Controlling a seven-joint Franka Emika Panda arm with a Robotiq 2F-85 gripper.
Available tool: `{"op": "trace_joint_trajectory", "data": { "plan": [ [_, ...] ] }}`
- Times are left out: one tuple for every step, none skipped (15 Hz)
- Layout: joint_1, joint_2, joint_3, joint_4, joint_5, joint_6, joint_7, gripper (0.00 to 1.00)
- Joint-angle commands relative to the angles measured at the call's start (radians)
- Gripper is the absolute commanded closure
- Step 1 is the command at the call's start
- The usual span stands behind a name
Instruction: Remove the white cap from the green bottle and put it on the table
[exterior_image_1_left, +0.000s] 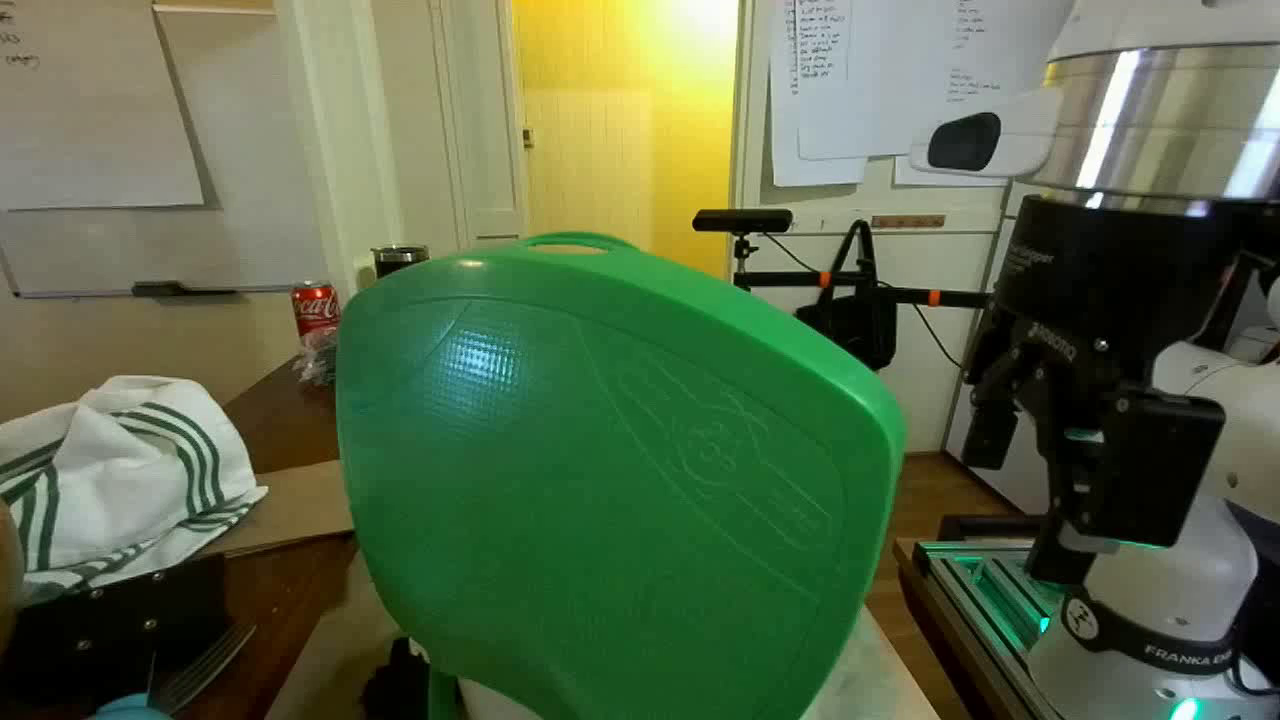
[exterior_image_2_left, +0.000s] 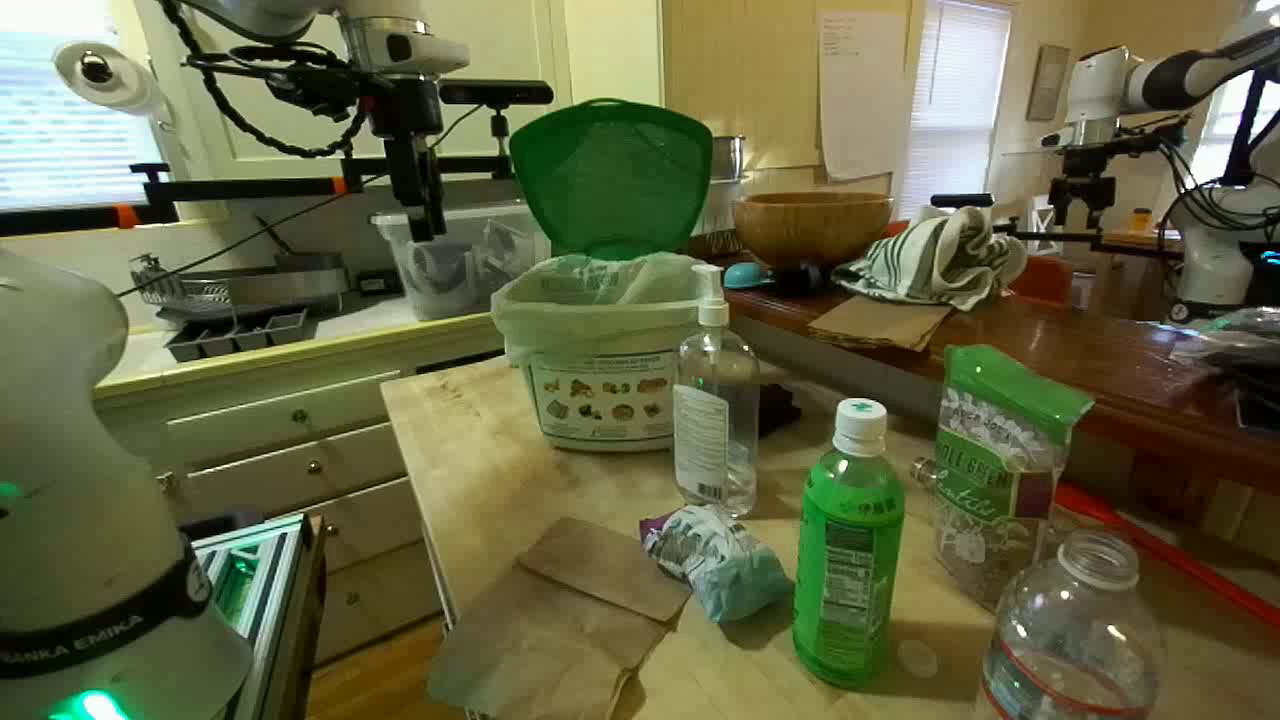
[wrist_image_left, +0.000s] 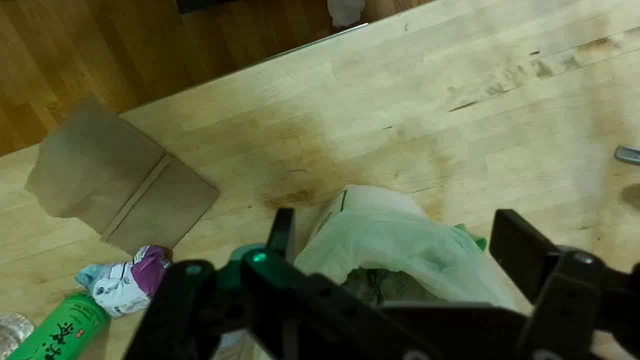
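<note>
Exterior view, unlike wrist: white cap (exterior_image_2_left: 860, 427) atop green bottle (exterior_image_2_left: 848, 560)

The red can (exterior_image_1_left: 317, 308) carried part of "Coca-Cola" in white script. "ROBOTIQ" stood on the end effector (wrist_image_left: 395, 232), and the black band (exterior_image_1_left: 1165, 642) round the robot's base (exterior_image_1_left: 1180, 565) read "FRANKA EMIKA", partly shown in both exterior views. The green-topped bag (exterior_image_2_left: 985, 480) showed "OLE GREEN" above "Lentils". The green bottle (exterior_image_2_left: 848, 565) bore East Asian characters, its white cap (exterior_image_2_left: 861, 425) a small green sign. A barcode marked the pump bottle (exterior_image_2_left: 735, 410). Print on the bin (exterior_image_2_left: 605, 398) and handwriting on the wall sheets (exterior_image_1_left: 885, 80) were too small to read.
</note>
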Motion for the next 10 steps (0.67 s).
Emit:
{"op": "trace_joint_trajectory", "data": {
  "plan": [
    [0.004,0.002,-0.004,0.002,-0.003,-0.002,0.002,0.0],
    [0.004,0.002,-0.004,0.002,-0.003,-0.002,0.002,0.0],
    [0.004,0.002,-0.004,0.002,-0.003,-0.002,0.002,0.0],
    [0.004,0.002,-0.004,0.002,-0.003,-0.002,0.002,0.0],
    [0.004,0.002,-0.004,0.002,-0.003,-0.002,0.002,0.0],
    [0.004,0.002,-0.004,0.002,-0.003,-0.002,0.002,0.0],
    [0.004,0.002,-0.004,0.002,-0.003,-0.002,0.002,0.0],
    [-0.01,-0.008,-0.02,-0.011,-0.002,-0.005,0.012,0.0],
    [-0.025,-0.022,-0.029,-0.022,-0.01,-0.006,0.027,0.0],
    [-0.042,-0.045,-0.054,-0.039,-0.017,-0.008,0.036,0.0]
  ]
}}
